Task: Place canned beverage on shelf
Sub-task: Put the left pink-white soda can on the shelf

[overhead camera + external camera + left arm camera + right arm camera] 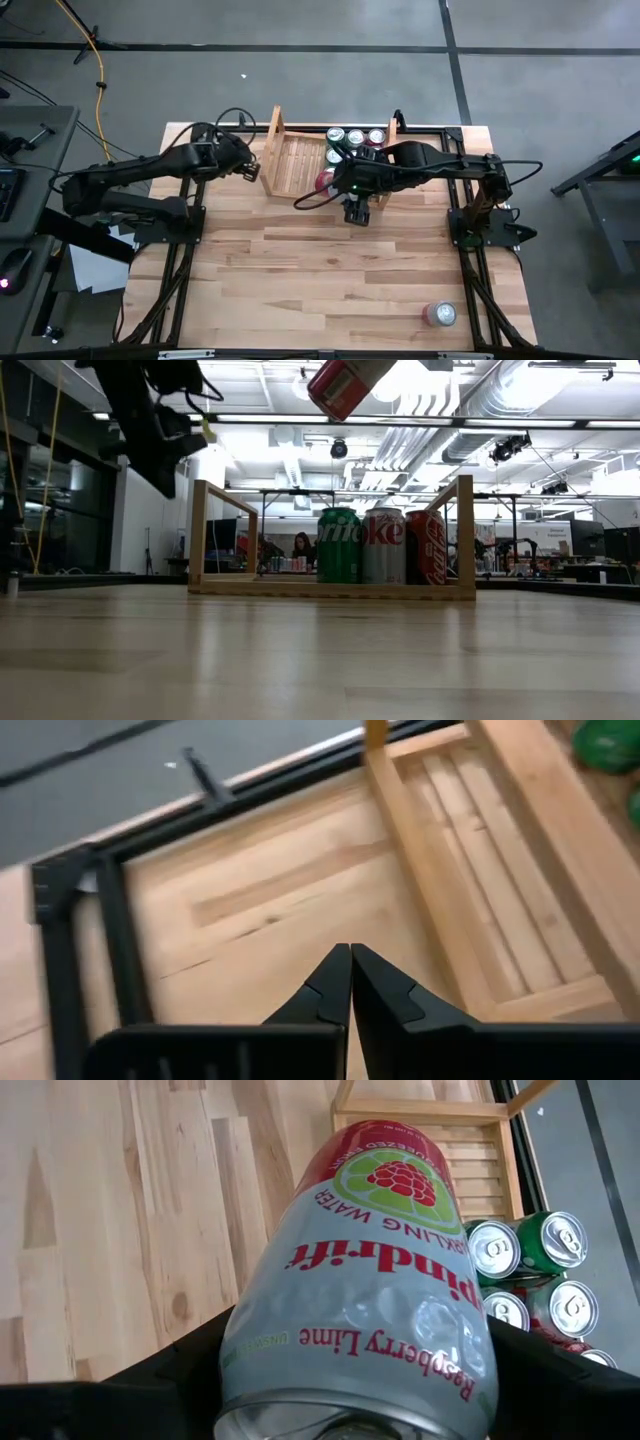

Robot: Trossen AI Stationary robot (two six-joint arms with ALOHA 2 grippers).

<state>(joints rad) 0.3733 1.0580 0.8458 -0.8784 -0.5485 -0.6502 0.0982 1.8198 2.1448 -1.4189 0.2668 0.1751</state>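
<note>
The step in hand is the carry: the right gripper (pixel 352 190) pinches a silver-and-red raspberry-lime sparkling water can (pixel 370 1270) and holds it tilted in the air, well above the pale wooden counter (pixel 330 280) and over the front edge of the low pale wooden shelf with slatted base and two upright side boards (pixel 295 160). Several cans already stand at the shelf's right end, among them a green one, a silver one and a red one (pixel 426 547). The next move calls for turning the can upright and lowering it onto the free slats beside them. The left gripper (pixel 350 988), pressed together and empty, moves just outside the shelf's left board. Another can (pixel 441 315) lies near the counter's front right corner.
</note>
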